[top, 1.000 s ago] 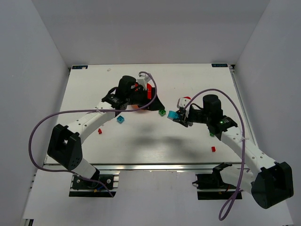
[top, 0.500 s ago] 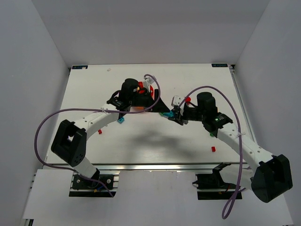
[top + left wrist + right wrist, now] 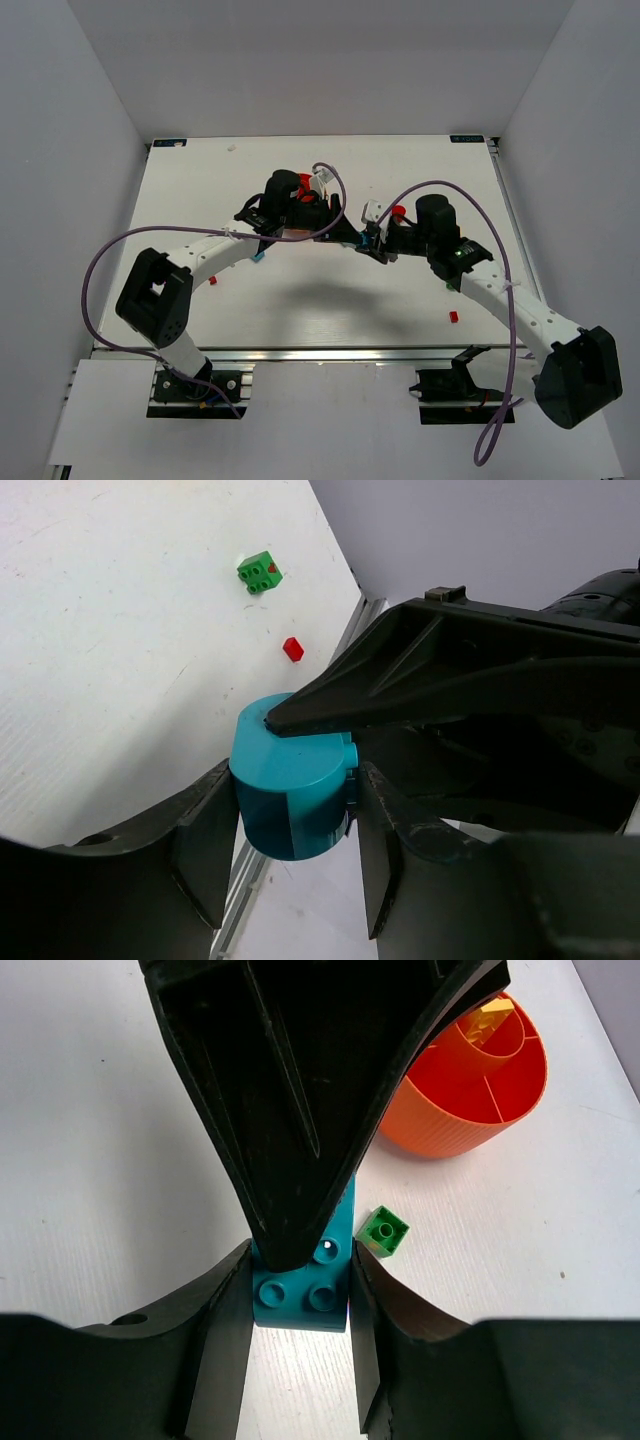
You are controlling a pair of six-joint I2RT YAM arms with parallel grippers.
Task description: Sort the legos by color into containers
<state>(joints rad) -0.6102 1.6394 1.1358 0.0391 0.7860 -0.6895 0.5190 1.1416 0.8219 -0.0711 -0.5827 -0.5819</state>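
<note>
A cyan brick [image 3: 300, 1285] sits between both grippers above the table. My right gripper [image 3: 300, 1305] is shut on its sides. My left gripper [image 3: 295, 820] has its fingers against the same brick [image 3: 292, 792] from the other direction. In the top view the two grippers, left [image 3: 347, 232] and right [image 3: 370, 243], meet at the table's middle. The red-orange bowl [image 3: 470, 1100] with wedge compartments stands just behind; a yellow brick [image 3: 492, 1012] lies in the round middle cup. A small green brick [image 3: 384, 1232] lies on the table beside the cyan one.
Loose on the table are a small cyan brick [image 3: 257, 256], a red brick [image 3: 212, 281] at the left, a red brick [image 3: 452, 317] at the right and a green brick [image 3: 260, 573]. The left arm covers most of the bowl [image 3: 293, 233] in the top view.
My left gripper has moved a little right from beside the bowl to the cyan brick. My right gripper has carried that brick a little left and back to meet it.
</note>
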